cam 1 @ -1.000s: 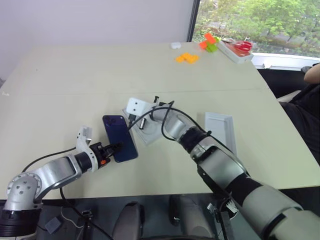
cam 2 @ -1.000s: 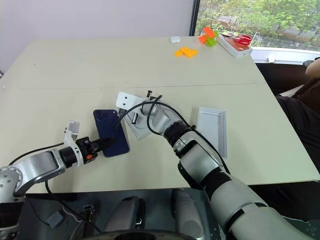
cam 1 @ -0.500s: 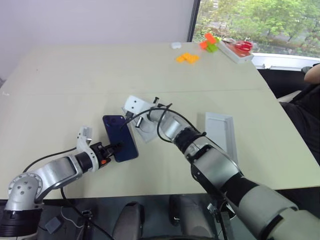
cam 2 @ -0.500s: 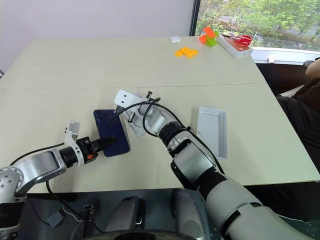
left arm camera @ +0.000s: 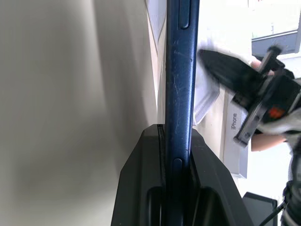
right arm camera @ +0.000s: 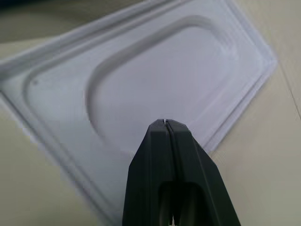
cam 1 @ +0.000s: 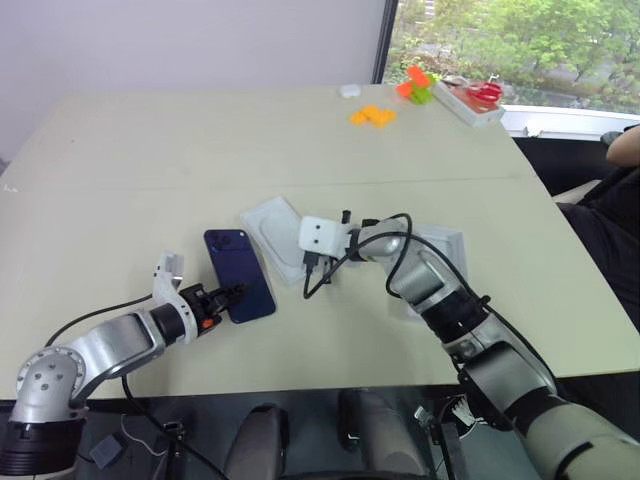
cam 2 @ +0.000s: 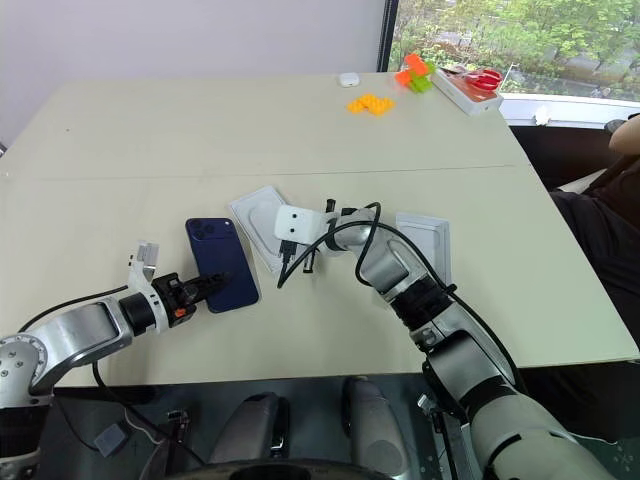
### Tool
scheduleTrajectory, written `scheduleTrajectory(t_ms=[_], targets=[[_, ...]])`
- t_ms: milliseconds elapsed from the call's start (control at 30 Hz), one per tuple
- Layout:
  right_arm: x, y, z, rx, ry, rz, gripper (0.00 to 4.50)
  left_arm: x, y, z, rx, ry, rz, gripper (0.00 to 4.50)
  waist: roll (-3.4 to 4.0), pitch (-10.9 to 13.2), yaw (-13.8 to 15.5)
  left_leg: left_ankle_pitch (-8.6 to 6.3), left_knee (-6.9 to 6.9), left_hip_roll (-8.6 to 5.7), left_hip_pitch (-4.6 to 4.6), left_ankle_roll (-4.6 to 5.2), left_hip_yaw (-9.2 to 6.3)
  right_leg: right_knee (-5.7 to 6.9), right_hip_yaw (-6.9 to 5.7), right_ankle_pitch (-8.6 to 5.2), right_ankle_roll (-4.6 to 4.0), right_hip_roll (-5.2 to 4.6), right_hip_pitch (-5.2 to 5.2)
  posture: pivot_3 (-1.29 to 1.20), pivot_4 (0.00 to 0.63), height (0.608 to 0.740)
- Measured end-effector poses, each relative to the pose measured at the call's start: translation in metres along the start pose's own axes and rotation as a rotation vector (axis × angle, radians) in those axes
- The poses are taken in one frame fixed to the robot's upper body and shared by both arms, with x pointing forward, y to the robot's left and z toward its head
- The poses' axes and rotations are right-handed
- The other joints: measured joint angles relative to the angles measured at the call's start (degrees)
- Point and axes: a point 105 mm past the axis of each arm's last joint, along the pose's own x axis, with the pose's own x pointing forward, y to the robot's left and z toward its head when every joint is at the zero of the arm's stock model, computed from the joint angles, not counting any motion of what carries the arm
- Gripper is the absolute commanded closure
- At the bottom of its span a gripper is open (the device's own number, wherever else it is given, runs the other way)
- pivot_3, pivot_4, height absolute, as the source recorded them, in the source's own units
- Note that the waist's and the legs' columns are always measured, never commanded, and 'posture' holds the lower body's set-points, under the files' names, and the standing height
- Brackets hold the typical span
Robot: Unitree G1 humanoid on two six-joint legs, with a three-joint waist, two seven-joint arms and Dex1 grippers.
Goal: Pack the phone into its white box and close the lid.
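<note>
The left gripper (left arm camera: 178, 155) clamps the near end of the phone (cam 1: 240, 288), which is held up off the table (cam 1: 150, 160). The right gripper (right arm camera: 168, 127), fingers pressed shut and empty, hangs over the white panel (cam 1: 275, 230), with the white box (cam 2: 425, 245) just beyond its arm. Window and greenery lie behind. Since a second ago the right arm has drawn back rightward, uncovering the panel.

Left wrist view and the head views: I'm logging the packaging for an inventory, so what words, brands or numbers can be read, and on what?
"iPhone": grey lettering on the side wall of a white box part, seen in the left wrist view beyond the phone.
Phone back: no legible marking.
White insert panel: blank, no text.
Far items by the window: too small to read.
</note>
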Motion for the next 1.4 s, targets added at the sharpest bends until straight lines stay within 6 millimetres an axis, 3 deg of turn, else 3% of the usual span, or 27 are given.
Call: scheduleTrajectory(t_ms=[200,600,700,800,900,1033,1200,1400], targets=[[0.001,0.008,0.001,-0.072,0.034,0.010,4.46,0.001,-0.003,0.003,0.009,-0.003,-0.010,4.50,-0.01,0.0,0.4,0.01,-0.01,-0.01,-0.04,-0.01,0.10,-0.05,-0.05,-0.06,-0.09,-0.05,0.03,0.00,0.150,0.726],[-0.034,0.040,-0.002,-0.137,0.067,0.139,4.46,0.000,0.003,0.000,-0.011,-0.005,0.006,4.50,-0.05,0.0,0.6,0.01,0.01,-0.18,-0.04,-0.01,-0.07,-0.27,-0.03,-0.08,-0.09,-0.25,0.19,0.00,0.150,0.726],[-0.032,0.039,0.003,-0.114,0.054,0.111,4.46,0.000,0.003,0.000,-0.013,-0.005,0.006,4.50,-0.05,0.0,0.4,0.01,0.01,-0.14,-0.03,-0.03,-0.07,-0.21,-0.04,-0.08,-0.10,-0.16,0.13,0.00,0.150,0.726],[-0.038,0.022,0.012,-0.085,-0.006,0.056,4.46,0.000,0.002,0.000,-0.011,-0.005,0.004,4.50,-0.02,0.0,0.4,0.02,0.00,-0.12,-0.05,-0.04,-0.09,-0.17,-0.05,-0.08,-0.10,-0.11,0.08,0.00,0.150,0.726],[-0.056,0.010,0.020,-0.025,-0.094,0.085,3.66,0.000,0.002,0.000,-0.008,-0.004,0.003,4.50,-0.03,0.0,0.5,0.02,0.00,-0.12,-0.06,-0.03,-0.17,-0.21,-0.08,-0.08,-0.10,-0.13,0.14,0.00,0.150,0.726],[-0.081,0.019,0.009,-0.056,-0.122,0.198,1.68,-0.001,0.002,0.001,0.000,0.003,0.006,4.50,-0.03,0.0,0.7,0.01,0.00,-0.16,-0.08,-0.02,-0.20,-0.32,-0.12,-0.09,-0.08,-0.22,0.24,0.00,0.150,0.726],[-0.089,0.043,-0.014,-0.089,-0.087,0.320,1.68,-0.001,0.000,0.000,0.009,0.012,0.001,4.50,-0.03,0.0,0.2,0.01,0.00,-0.14,-0.03,-0.01,-0.12,-0.29,-0.10,-0.10,-0.06,-0.16,0.22,0.00,0.150,0.726],[-0.076,0.050,-0.019,-0.108,-0.093,0.339,1.68,0.000,0.000,0.000,0.012,0.018,-0.002,4.50,-0.03,0.0,0.3,0.01,-0.01,-0.03,-0.03,-0.02,-0.11,-0.19,-0.17,-0.11,-0.07,-0.02,0.17,0.00,0.150,0.726]])
